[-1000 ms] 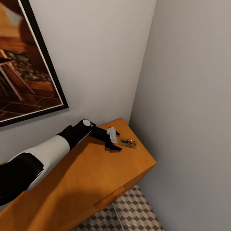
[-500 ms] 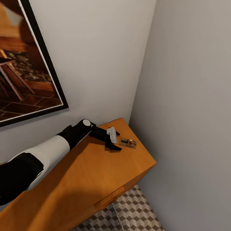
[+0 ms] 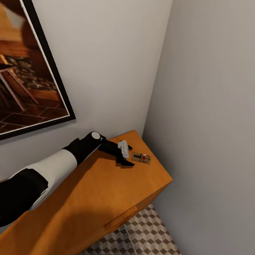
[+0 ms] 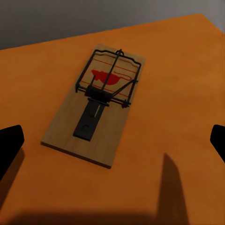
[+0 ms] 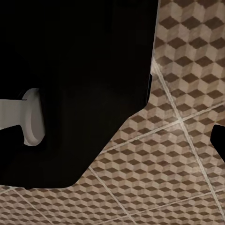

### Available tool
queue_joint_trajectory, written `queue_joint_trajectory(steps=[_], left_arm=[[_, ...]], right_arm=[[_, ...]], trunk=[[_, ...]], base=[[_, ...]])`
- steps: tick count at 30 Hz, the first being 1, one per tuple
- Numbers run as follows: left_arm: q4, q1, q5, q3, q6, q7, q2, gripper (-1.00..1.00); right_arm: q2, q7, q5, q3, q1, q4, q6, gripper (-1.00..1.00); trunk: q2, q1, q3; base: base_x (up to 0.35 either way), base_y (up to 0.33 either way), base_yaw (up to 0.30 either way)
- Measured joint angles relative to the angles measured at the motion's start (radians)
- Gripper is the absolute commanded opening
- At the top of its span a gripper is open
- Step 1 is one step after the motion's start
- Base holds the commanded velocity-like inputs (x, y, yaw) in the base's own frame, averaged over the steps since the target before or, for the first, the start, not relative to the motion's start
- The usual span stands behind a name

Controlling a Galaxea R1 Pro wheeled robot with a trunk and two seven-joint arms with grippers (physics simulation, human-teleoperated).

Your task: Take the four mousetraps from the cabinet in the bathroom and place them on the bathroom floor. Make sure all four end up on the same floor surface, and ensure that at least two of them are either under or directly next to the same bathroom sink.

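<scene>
The two black fingers (image 3: 127, 163) of the left gripper (image 3: 129, 155) are spread wide apart and nothing is held between them; in the left wrist view their tips are seen at opposite edges of the picture, with the mousetrap (image 4: 96, 102) lying between and ahead of them, untouched. The mousetrap (image 3: 141, 157) is laid flat on the top of the cabinet (image 3: 100, 194), near the far corner where the two walls meet, just beyond the fingertips.

Against the head views of a second and half a second ago, no change is found: the arm, the gripper and the mousetrap are placed as before, and the camera has not shifted.

By the left wrist view the trap's detail is given, which is too small in the head view: a pale wooden board, a dark wire frame, a black tongue plate and a red mark under the wire. By the head view the surroundings are given: a framed picture (image 3: 28, 71) on the wall above the cabinet, one drawer handle (image 3: 120, 218), and the bathroom floor (image 3: 146, 239) below. In the right wrist view the cube-patterned bathroom floor (image 5: 187, 140) is seen past a large black part of the robot; one dark fingertip of the right gripper is caught at the edge, and whether that gripper is spread or closed cannot be told.

One mousetrap, one cabinet and one framed picture are counted.
</scene>
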Motion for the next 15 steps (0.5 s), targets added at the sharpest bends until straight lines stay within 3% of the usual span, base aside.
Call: queue_joint_trajectory(steps=[15], left_arm=[[-0.005, 0.0, 0.002, 0.0, -0.006, -0.003, 0.0, 1.0]], right_arm=[[0.0, 0.0, -0.001, -0.001, 0.0, -0.001, 0.0, 1.0]], trunk=[[0.0, 0.0, 0.0]], base=[[0.0, 0.0, 0.0]])
